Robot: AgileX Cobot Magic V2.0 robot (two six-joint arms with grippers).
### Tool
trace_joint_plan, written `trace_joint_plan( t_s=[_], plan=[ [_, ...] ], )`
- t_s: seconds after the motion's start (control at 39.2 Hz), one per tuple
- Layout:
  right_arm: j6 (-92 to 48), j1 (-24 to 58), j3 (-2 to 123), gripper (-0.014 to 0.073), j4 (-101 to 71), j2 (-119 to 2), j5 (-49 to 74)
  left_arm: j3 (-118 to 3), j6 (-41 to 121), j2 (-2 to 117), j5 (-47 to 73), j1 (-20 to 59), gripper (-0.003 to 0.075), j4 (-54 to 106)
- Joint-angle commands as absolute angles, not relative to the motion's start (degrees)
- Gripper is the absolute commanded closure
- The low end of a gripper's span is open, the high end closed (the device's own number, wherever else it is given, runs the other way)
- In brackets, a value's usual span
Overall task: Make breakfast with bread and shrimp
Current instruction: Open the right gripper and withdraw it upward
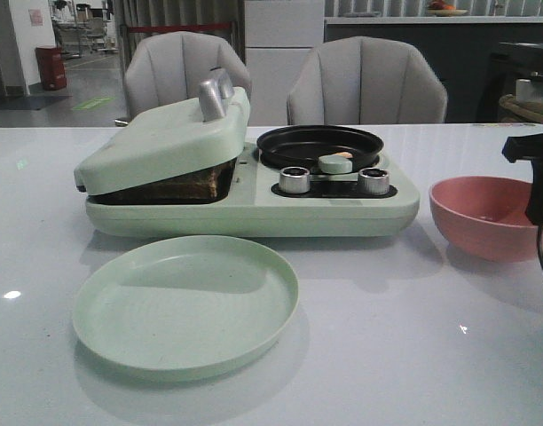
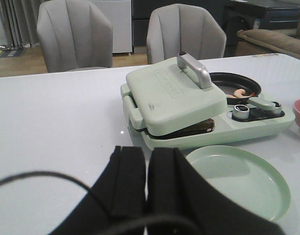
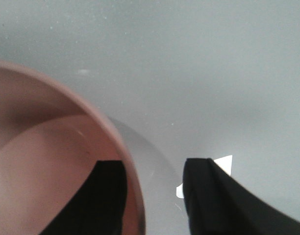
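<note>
A pale green breakfast maker [image 1: 254,213] stands mid-table. Its lid [image 1: 165,146] rests tilted on the bread [image 1: 178,185], whose dark brown crust edge [image 2: 196,128] shows under it. Pale pinkish shrimp [image 2: 239,92] lie in the maker's black pan [image 1: 320,142]; one piece [image 1: 342,155] shows over the rim. My left gripper [image 2: 147,149] is shut on nothing, well above the table to the maker's near left. My right gripper [image 3: 155,164] is open astride the rim of a pink bowl [image 3: 52,161], one finger inside it and the other outside.
A green plate [image 1: 184,302] lies in front of the maker. The pink bowl [image 1: 484,217] sits to the maker's right. Two silver knobs [image 1: 295,179] and the pan's pale green handle [image 1: 335,164] are on the maker's front. Two grey chairs [image 1: 365,84] stand behind the table.
</note>
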State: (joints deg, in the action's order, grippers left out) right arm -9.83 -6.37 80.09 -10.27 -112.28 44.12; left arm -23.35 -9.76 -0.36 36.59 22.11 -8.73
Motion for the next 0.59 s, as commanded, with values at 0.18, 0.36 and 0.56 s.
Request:
trace_joint_plan(
  t_s=[0.18, 0.36, 0.56],
  plan=[
    [-12.9, -6.6, 86.7, 0.0174, -9.4, -101.5, 45.3, -24.7, -10.4, -0.6, 32.3, 22.4, 0.0606, -8.5],
    [-15.7, -5.9, 86.3, 0.0174, -13.4, -93.0, 43.7, -24.7, -10.4, -0.6, 32.3, 22.4, 0.0606, -8.5],
    [-19.3, -0.2, 79.4, 0.0174, -15.4, -81.5, 36.9, -24.7, -10.4, -0.6, 32.3, 22.4, 0.0606, -8.5]
  ],
)
